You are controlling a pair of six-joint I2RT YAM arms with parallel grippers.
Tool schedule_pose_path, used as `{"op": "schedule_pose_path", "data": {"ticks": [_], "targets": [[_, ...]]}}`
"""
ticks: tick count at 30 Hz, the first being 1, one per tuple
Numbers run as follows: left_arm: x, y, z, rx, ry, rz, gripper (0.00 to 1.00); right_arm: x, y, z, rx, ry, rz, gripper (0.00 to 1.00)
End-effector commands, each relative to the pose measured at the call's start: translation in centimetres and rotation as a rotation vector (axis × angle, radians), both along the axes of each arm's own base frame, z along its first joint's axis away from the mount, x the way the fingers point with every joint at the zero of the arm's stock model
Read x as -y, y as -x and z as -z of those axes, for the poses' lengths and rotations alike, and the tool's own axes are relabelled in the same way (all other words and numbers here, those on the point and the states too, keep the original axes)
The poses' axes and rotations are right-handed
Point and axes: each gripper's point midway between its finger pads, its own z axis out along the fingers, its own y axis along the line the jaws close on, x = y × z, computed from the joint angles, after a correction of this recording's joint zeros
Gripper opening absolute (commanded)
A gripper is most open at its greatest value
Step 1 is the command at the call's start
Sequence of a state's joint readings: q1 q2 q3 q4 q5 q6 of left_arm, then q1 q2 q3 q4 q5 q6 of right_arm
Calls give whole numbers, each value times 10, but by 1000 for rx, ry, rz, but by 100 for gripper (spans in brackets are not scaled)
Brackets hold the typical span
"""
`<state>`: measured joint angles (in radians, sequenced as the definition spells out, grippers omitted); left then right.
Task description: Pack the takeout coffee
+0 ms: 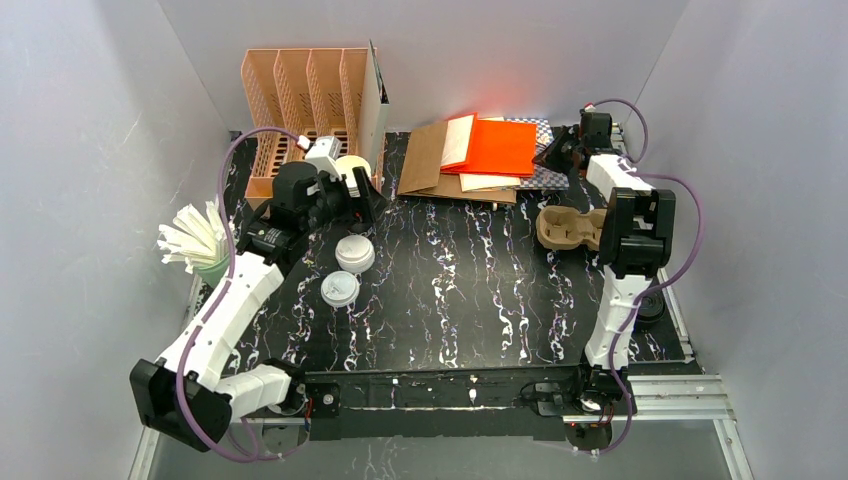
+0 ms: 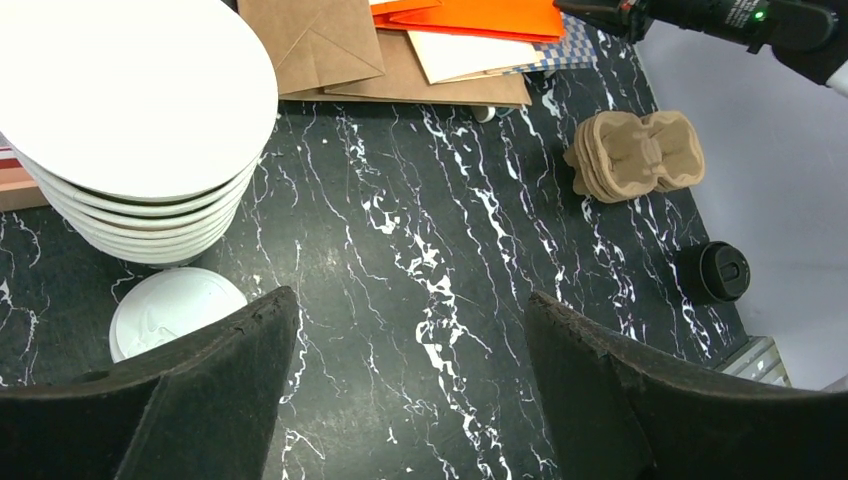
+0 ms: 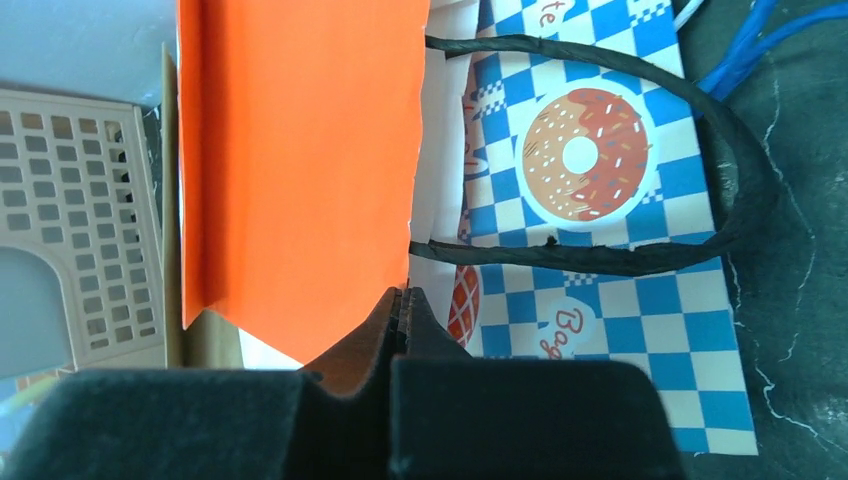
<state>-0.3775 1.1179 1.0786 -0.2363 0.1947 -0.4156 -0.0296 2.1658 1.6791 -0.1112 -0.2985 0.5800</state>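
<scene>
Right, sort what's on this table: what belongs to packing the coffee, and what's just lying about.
For the job: stack of black lids, stack of white lids, cardboard cup carrier, paper bags.
Lying about: stack of white cups, loose white lid, peach rack, straws.

Rack (image 1: 300,100): back left of bench (image 1: 480,300).
Cup stack (image 2: 130,120): just before rack.
Left lid stack (image 1: 355,253): before cup stack.
Loose lid (image 1: 339,289): just before left lid stack.
Paper bags (image 1: 470,155): back centre, overlapping.
Cup carrier (image 2: 640,155): before bags, to the right.
Right lid stack (image 2: 715,272): right edge, before carrier.
</scene>
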Motion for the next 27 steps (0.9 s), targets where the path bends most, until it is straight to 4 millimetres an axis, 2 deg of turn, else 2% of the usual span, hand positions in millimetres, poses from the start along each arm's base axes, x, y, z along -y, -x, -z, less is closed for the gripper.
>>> {"op": "schedule_pose_path", "data": {"ticks": [1,5,10,13,20,24,27], "targets": [[7,-7,-14,25,12,10,81,-11,9,-60,117,-20,-59,1],[20,-12,-16,20,44,29,81,-21,36,-86,123,-24,-135,1],[45,-14,-20,38,38,68,81,-28,82,-117,150,-16,-175,1],[67,-14,-14,37,16,99,81,-31,115,-127,137,-20,-195,1],[116,-17,10,58,-118,143,83,-34,189,-135,124,-19,-216,1],[141,-25,28,73,-206,158,89,-37,219,-133,107,-36,-225,1],[159,-34,44,62,-251,174,89,-38,235,-131,95,-43,-227,1]]}}
